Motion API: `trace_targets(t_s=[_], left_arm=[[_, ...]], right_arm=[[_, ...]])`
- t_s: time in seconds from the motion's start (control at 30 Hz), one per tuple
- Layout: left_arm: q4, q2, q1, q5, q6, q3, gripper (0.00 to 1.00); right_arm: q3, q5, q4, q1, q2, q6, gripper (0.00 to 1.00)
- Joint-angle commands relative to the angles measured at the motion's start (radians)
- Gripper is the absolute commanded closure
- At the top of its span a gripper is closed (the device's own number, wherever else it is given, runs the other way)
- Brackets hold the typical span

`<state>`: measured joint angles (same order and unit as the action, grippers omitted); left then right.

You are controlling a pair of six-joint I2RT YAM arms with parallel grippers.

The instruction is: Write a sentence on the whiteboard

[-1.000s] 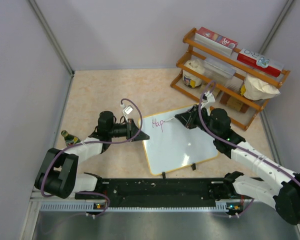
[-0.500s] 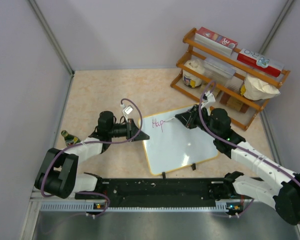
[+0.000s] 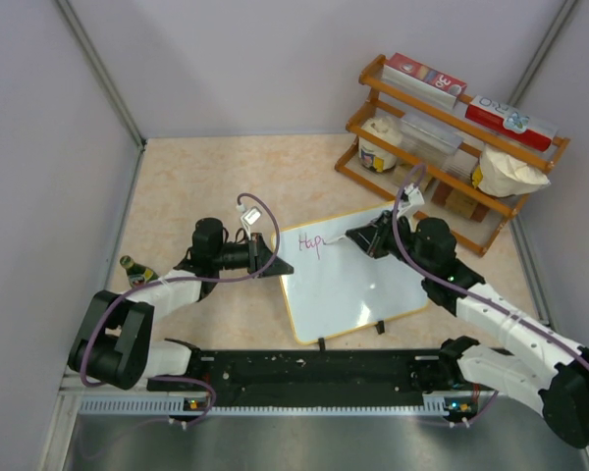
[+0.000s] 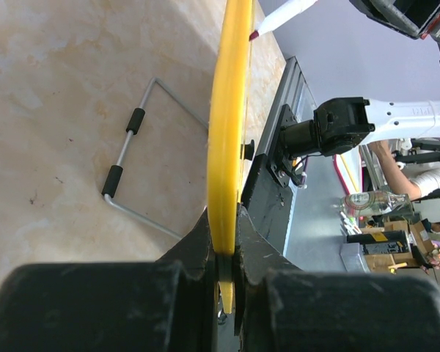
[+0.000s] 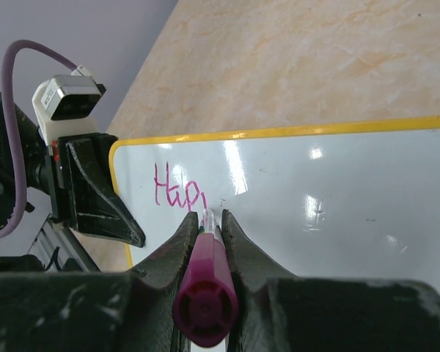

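Observation:
The whiteboard (image 3: 358, 280) stands tilted on the table, white with a thin yellow frame, and "Hap" (image 5: 174, 192) is written on it in pink at its upper left. My left gripper (image 3: 275, 265) is shut on the board's left edge; in the left wrist view the yellow frame (image 4: 229, 110) runs up from between the jaws (image 4: 224, 238). My right gripper (image 3: 358, 236) is shut on a pink marker (image 5: 207, 290). The marker's tip rests on the board just right of the letters, where a short new stroke starts.
A wooden rack (image 3: 452, 128) with boxes, a tub and a bag stands at the back right, close behind the right arm. A small bottle (image 3: 134, 269) lies by the left arm. A bent wire stand (image 4: 132, 169) lies on the table. A black rail (image 3: 314, 371) runs along the near edge.
The right arm has shifted slightly down the board with the marker, its tip now just past the "p". The left gripper and the board have not moved.

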<state>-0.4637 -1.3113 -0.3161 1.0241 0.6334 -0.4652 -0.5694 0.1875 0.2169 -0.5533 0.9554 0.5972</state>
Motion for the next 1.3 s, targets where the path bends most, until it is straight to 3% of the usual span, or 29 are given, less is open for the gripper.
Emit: trace_targets(t_s=[0.0, 0.43, 0.83, 1.27], left_arm=[[0.025, 0.000, -0.011, -0.022, -0.066, 0.023, 1.00], [0.033, 0.004, -0.011, -0.024, -0.067, 0.019, 1.00], [0.043, 0.014, -0.011, -0.030, -0.070, 0.019, 1.00], [0.042, 0.014, -0.011, -0.027, -0.072, 0.022, 1.00]], right_arm=[[0.025, 0.004, -0.034, 0.012, -0.026, -0.043, 1.00], [0.069, 0.049, -0.027, 0.013, -0.061, -0.070, 1.00], [-0.026, 0.073, 0.079, 0.012, -0.080, -0.014, 1.00], [-0.103, 0.026, 0.078, 0.015, 0.048, -0.014, 1.00]])
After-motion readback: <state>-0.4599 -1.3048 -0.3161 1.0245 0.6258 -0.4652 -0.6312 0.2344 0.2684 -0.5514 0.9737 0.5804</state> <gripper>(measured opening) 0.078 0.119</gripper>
